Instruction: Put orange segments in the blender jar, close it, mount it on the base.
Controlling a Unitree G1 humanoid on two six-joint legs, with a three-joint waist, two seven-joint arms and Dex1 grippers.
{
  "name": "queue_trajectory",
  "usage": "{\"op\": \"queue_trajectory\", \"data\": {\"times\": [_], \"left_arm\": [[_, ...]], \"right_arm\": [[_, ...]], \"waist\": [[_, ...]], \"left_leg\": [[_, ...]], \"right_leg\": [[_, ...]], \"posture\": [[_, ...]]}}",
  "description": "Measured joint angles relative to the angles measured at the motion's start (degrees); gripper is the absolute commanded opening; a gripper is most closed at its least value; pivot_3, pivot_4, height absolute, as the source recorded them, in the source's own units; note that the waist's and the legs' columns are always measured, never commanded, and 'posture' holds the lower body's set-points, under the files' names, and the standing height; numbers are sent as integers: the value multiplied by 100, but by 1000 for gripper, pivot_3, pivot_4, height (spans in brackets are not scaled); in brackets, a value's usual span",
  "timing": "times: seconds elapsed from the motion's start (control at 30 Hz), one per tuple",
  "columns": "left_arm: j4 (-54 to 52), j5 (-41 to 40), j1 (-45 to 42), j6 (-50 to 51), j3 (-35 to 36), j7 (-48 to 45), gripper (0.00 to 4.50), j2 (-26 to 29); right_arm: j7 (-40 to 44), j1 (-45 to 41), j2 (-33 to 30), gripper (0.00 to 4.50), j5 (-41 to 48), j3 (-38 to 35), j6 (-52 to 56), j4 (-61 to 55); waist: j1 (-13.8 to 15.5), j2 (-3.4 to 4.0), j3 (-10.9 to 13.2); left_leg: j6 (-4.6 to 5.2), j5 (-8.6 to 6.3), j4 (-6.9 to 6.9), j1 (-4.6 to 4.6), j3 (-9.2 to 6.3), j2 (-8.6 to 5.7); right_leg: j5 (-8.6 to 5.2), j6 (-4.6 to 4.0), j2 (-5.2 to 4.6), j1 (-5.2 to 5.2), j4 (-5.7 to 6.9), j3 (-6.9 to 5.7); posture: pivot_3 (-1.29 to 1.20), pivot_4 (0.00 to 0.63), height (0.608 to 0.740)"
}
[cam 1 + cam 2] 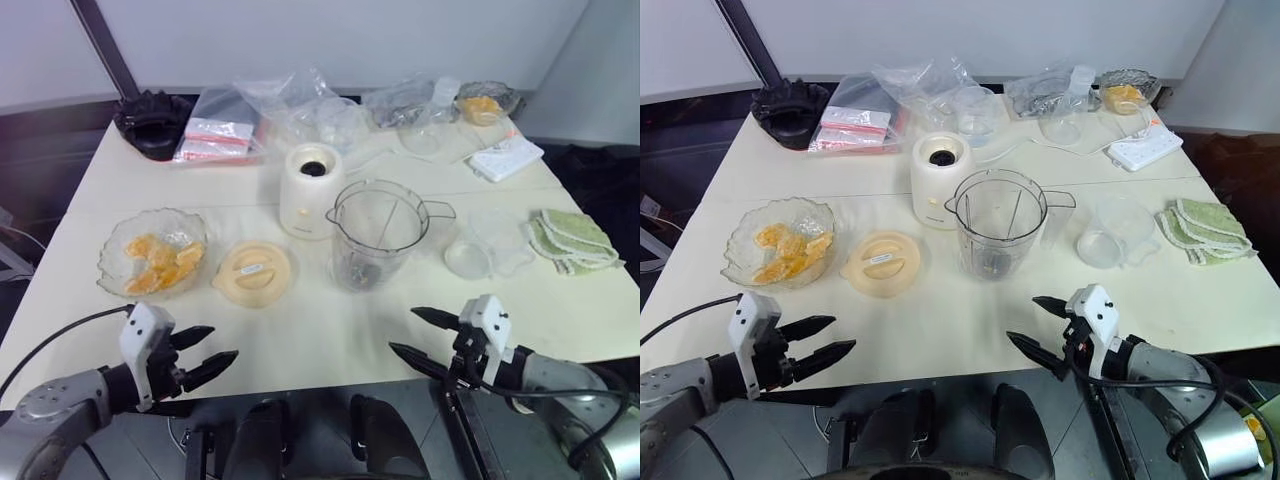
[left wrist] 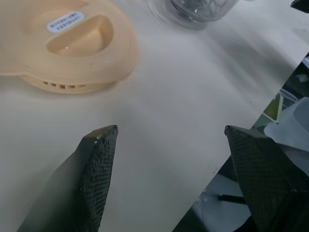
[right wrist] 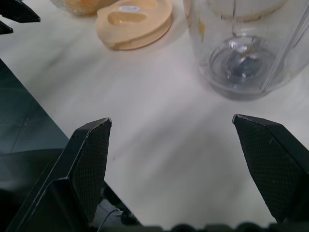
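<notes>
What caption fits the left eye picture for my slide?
Both open grippers, left gripper and right gripper, hover before the empty blender jar.

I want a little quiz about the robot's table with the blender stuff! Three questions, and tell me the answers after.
1. True or false: the blender jar already sits on the base.
2. Where are the orange segments? A) in the jar B) in a glass bowl C) on the lid
3. Fill in: the left claw and the right claw are both ____.

Key:
1. False. The jar stands on the table beside the base.
2. B. They lie in the glass bowl, next to the lid.
3. Open, holding nothing.
</notes>
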Motion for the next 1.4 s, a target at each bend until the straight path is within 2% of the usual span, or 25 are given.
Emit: {"op": "queue_trajectory", "data": {"times": [0.7,1.0,1.1,1.17,1.23,1.33,1.4], "left_arm": [[12,2,-131,-74,107,206,3692,-102],[147,28,-466,-54,109,260,3692,-44],[443,-9,-1135,396,192,723,3692,83],[769,-214,-1782,1114,371,1108,3692,402],[1147,-471,-2615,2029,554,1476,3692,809],[1853,-638,-4095,2857,591,2034,3692,875],[2362,-371,-4998,3200,463,2520,3692,937]], "right_arm": [[-261,-335,6,4203,335,-16,383,-169],[-353,-324,25,4203,318,69,382,-201],[-354,-368,-5,4203,336,86,456,-277],[-350,-452,-126,4203,480,48,625,-461],[-359,-651,-255,4203,804,-29,882,-767],[-411,-960,-425,4203,1329,-133,1231,-1138],[-458,-1147,-542,4203,1588,-194,1416,-1314]], "waist": [[11,-2,-2],[13,-2,-2],[38,-4,-2],[43,-8,-2],[31,-15,-2],[33,-32,1],[39,-62,-4]], "left_leg": [[0,0,-8,-6,27,2],[0,0,-8,-5,29,2],[1,0,-3,-5,21,3],[1,1,6,-4,14,4],[3,2,11,-1,10,4],[17,10,21,1,9,-6],[20,12,20,2,10,-16]], "right_leg": [[17,-25,-6,8,-25,-1],[17,-26,-6,7,-24,-1],[18,-26,0,8,-16,-2],[19,-26,5,13,-6,-5],[19,-25,9,17,0,-7],[19,-24,9,21,25,-6],[19,-23,14,21,35,-8]], "posture": [[0,150,740],[0,150,740],[0,150,740],[0,150,740],[0,150,740],[0,150,740],[0,150,740]]}}
